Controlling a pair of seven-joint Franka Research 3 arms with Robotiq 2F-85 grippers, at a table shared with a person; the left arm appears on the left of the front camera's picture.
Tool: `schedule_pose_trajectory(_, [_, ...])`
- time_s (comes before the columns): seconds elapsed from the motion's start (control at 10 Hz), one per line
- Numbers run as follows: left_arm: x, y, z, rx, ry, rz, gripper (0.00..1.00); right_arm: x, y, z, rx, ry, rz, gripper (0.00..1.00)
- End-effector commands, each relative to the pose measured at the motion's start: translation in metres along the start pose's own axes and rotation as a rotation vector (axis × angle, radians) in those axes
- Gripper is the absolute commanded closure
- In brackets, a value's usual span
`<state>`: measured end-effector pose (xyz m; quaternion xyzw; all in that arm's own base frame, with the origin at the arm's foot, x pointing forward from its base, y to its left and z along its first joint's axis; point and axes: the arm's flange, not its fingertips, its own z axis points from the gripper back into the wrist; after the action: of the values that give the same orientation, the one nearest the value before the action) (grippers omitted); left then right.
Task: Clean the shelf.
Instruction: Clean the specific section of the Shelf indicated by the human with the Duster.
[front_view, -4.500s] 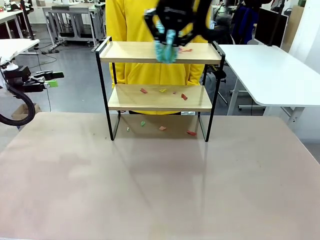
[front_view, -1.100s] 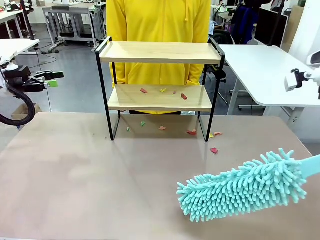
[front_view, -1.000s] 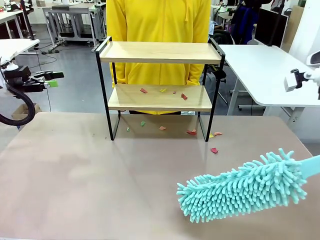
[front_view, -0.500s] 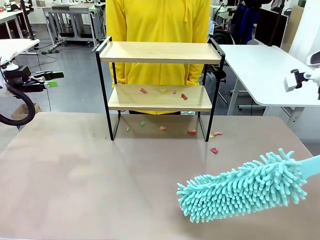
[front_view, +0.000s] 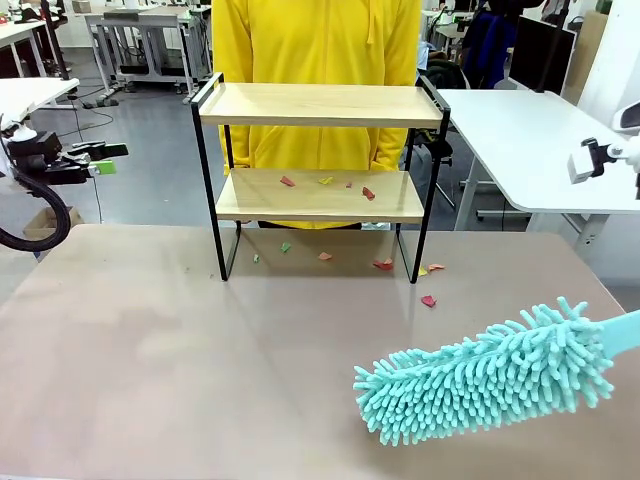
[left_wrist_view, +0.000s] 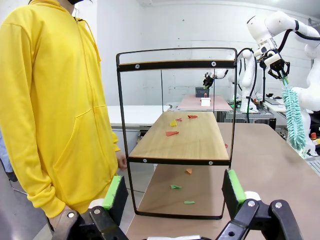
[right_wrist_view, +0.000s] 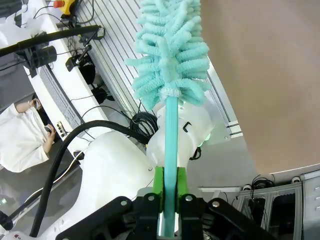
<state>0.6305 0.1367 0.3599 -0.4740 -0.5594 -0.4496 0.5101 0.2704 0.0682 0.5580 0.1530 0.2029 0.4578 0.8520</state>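
Note:
The shelf (front_view: 320, 106) stands at the table's far side, its top board bare. Red and yellow paper scraps (front_view: 368, 193) lie on its lower board, and more scraps (front_view: 383, 265) lie on the table under and right of it. A turquoise fluffy duster (front_view: 485, 376) hovers over the table's front right, its handle running off the right edge. My right gripper (right_wrist_view: 169, 183) is shut on the duster's handle (right_wrist_view: 169, 150). My left gripper (left_wrist_view: 174, 191) is open with nothing between its fingers, facing the shelf (left_wrist_view: 180, 134) end-on from the left; in the front view the left gripper (front_view: 104, 159) sits at the left edge.
A person in a yellow hoodie (front_view: 315, 45) stands right behind the shelf, a hand (left_wrist_view: 120, 160) hanging near its far end. A white side table (front_view: 540, 140) stands at the back right. A red scrap (front_view: 428, 300) lies on the brown tabletop (front_view: 200, 360).
Several seconds ago the duster was on the shelf's top board; it now hangs over the front right, and scraps lie right of the shelf. Nothing moved in the last second.

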Motion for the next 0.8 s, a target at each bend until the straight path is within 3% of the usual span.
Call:
schedule_pose_trajectory(0.0, [0.0036, -0.0018, -0.0003, -0.003, -0.002, -0.013, 0.0, -0.0007, 0.0018, 0.0, 0.005, -0.002, 0.005, 0.87])
schedule_pose_trajectory(0.7, [0.0036, -0.0018, -0.0003, -0.003, -0.002, -0.013, 0.0, -0.0007, 0.0018, 0.0, 0.005, -0.002, 0.005, 0.87])
